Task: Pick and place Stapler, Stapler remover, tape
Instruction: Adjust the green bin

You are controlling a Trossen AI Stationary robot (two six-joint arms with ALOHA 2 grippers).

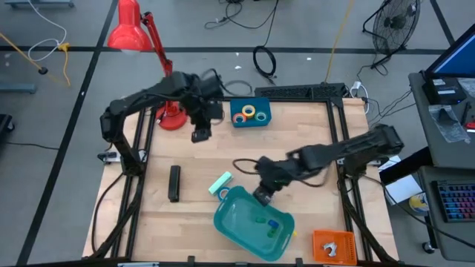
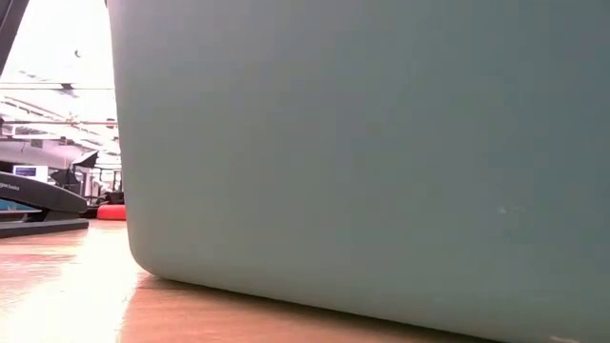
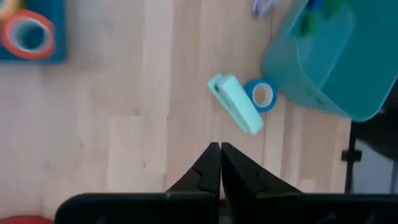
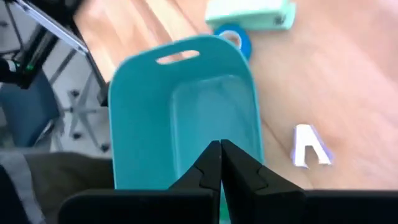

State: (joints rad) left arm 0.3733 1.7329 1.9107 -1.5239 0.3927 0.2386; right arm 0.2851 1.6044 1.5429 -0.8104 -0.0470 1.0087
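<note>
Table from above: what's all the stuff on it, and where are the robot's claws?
stapler: one, black, left part of the table, lying alone.
mint-green block: one, mid-table, beside the bin.
blue tape roll: one, between the block and the bin.
tape rolls: several, orange, yellow and green, in the blue tray at the far edge.
bin: one, teal, near edge, small coloured bits inside.
small white thing: one, on the wood beside the bin.
lamp: one, red, far left corner.
orange thing: one, near right corner.
left claw: shut, near the tray.
right claw: shut, at the bin's rim.
</note>
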